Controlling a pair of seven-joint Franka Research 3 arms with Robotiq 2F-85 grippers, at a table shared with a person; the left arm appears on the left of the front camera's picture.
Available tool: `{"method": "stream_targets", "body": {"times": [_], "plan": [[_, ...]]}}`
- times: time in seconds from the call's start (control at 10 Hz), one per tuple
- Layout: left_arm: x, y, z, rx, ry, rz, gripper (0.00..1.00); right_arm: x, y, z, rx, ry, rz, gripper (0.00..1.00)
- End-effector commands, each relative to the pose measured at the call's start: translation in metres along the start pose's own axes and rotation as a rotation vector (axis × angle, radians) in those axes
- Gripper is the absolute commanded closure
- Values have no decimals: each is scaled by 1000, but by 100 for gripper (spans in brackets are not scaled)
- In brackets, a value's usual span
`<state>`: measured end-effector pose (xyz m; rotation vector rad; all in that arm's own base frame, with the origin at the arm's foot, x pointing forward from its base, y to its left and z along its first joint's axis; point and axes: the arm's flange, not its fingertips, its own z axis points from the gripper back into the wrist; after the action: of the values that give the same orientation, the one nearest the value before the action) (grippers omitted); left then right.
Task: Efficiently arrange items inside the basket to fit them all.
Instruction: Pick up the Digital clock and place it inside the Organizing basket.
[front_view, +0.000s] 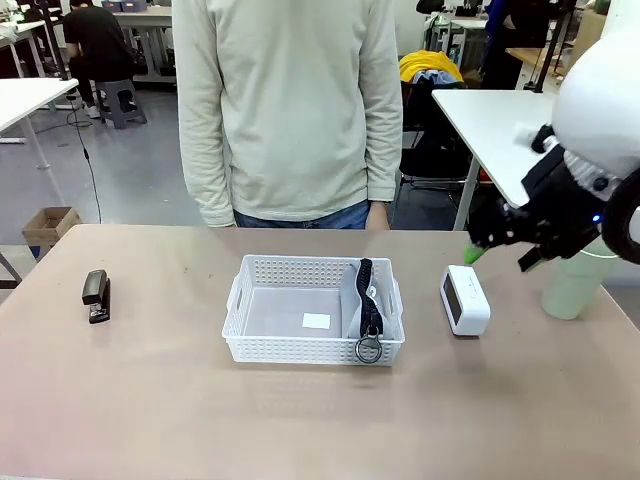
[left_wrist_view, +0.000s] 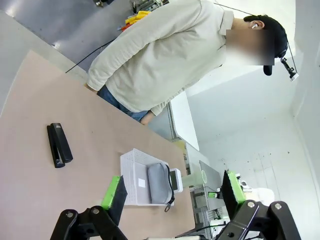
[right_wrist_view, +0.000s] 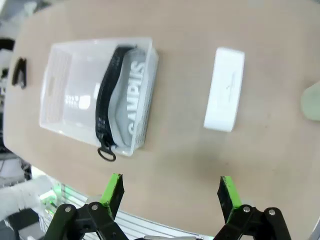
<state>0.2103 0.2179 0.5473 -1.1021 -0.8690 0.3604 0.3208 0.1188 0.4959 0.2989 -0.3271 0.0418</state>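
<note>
The white lattice basket (front_view: 262, 340) (left_wrist_view: 131, 166) (right_wrist_view: 56, 75) sits mid-table. Along its right side lies the grey "CAMPUS" pouch (front_view: 352, 300) (left_wrist_view: 159, 177) (right_wrist_view: 131, 102), its black strap and metal ring (front_view: 369, 350) draped over the front rim. The white box (front_view: 465, 300) (left_wrist_view: 176, 178) (right_wrist_view: 225, 90) stands just right of the basket. A black stapler (front_view: 96, 296) (left_wrist_view: 59, 145) (right_wrist_view: 20, 73) lies far left. A pale green cup (front_view: 574, 286) (left_wrist_view: 195, 178) (right_wrist_view: 311, 101) stands far right, partly behind my right arm. My right gripper (front_view: 495, 246) (right_wrist_view: 171, 193) hovers open above the table near the box. My left gripper (left_wrist_view: 172, 193) is open, high above the table.
A person in a pale sweater (front_view: 290, 110) stands at the far edge, hands hanging by their sides. Bare tabletop (front_view: 170, 400) stretches between the stapler and the basket and along the front. The left part of the basket floor holds only a small white label (front_view: 316, 321).
</note>
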Motion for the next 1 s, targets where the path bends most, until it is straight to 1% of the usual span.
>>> {"method": "stream_targets", "body": {"times": [0.0, 0.1, 0.2, 0.3, 0.4, 0.5, 0.6, 0.7, 0.8, 0.9], "plan": [[2, -1, -1, -22, -8, -23, 0, -4, 3, -9, 9, 48, 4, 0], [2, -1, -1, -22, -8, -23, 0, -4, 3, -9, 9, 48, 4, 0], [2, -1, -1, -22, -8, -23, 0, -1, -2, 5, 4, -8, -3, 0], [2, -1, -1, -22, -8, -23, 0, 12, 7, -12, -122, 34, -33, 0], [2, -1, -1, -22, -8, -23, 0, 30, 11, -31, -159, 88, -27, 0], [2, -1, -1, -22, -8, -23, 0, 50, 11, -53, -154, 146, -34, 0], [2, -1, -1, -22, -8, -23, 0, 71, 5, -83, -225, 171, -116, 0], [2, -1, -1, -22, -8, -23, 0, 84, -1, -109, -241, 197, -157, 0], [2, -1, -1, -22, -8, -23, 0, 91, -8, -132, -193, 241, -137, 0], [2, -1, -1, -22, -8, -23, 0, 98, -20, -149, -303, 211, -222, 0]]}}
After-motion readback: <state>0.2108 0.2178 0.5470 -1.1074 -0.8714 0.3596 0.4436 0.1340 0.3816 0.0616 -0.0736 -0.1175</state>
